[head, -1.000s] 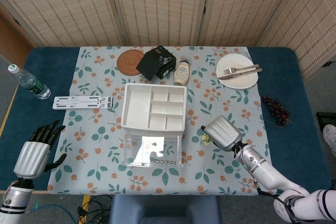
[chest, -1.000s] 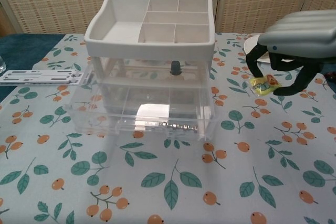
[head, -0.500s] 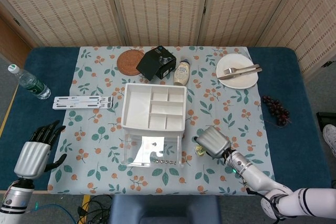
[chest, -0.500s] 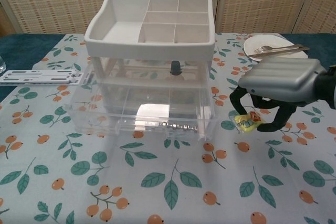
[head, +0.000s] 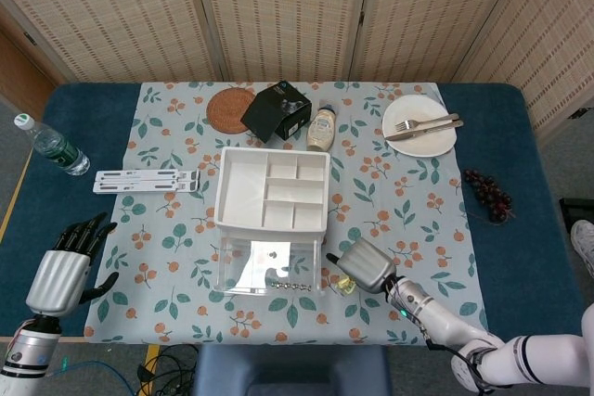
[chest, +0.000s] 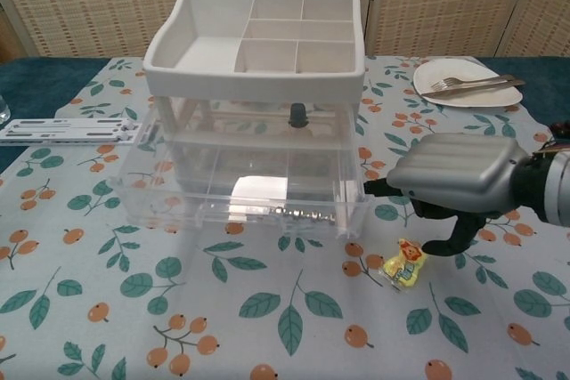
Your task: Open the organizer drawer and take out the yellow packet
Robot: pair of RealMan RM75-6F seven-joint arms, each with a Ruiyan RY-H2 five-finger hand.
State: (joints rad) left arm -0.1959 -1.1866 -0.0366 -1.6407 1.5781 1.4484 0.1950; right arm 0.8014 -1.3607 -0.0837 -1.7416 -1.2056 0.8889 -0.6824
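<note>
The organizer (head: 273, 190) has a white divided tray on top and a clear drawer (chest: 240, 193) pulled out toward me, with a row of small beads at its front. My right hand (chest: 454, 180) hovers just right of the drawer's front corner, fingers curled down. It has let go of the yellow packet (chest: 405, 262), which lies on the tablecloth. In the head view the right hand (head: 364, 264) and the yellow packet (head: 345, 286) sit by the drawer's front right corner. My left hand (head: 63, 271) is at the near left table edge, fingers spread, holding nothing.
A water bottle (head: 51, 146) and a long white bar (head: 146, 180) lie at the left. Behind the organizer are a woven coaster (head: 230, 108), a black box (head: 277, 110) and a jar (head: 321, 128). A plate (head: 419, 124) with cutlery and grapes (head: 487, 194) are at the right.
My right hand has carried the yellow packet leftward and toward the table's front edge, lowering it beside the drawer's front corner. The left hand has not moved.
</note>
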